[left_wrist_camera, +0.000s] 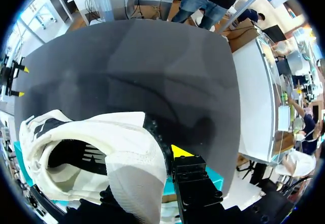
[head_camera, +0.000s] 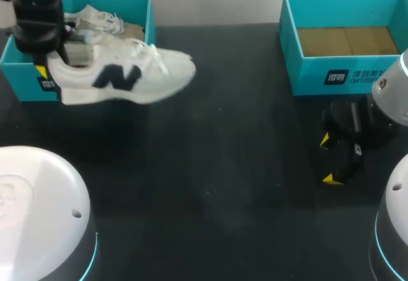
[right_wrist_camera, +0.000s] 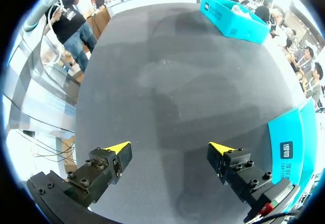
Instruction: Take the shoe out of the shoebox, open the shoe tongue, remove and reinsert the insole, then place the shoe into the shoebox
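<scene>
We hold the shoe [head_camera: 127, 77] by its heel with our left gripper [head_camera: 50, 64]. Its jaws are closed on the soft heel wall: one yellow tip shows outside, and the other is hidden by the shoe. The shoe is just in front of the teal shoebox [head_camera: 150, 23], over the table [head_camera: 210, 185], and a second shoe [head_camera: 102, 21] lies inside the shoebox. Such a thin grip at one end seems risky to us: the long toe could sag, swing or slip out, and the sole could catch the front wall of the shoebox. Our right gripper [right_wrist_camera: 170, 148] is well apart from the shoebox, with jaws wide open and empty, too far away to support the shoe.
</scene>
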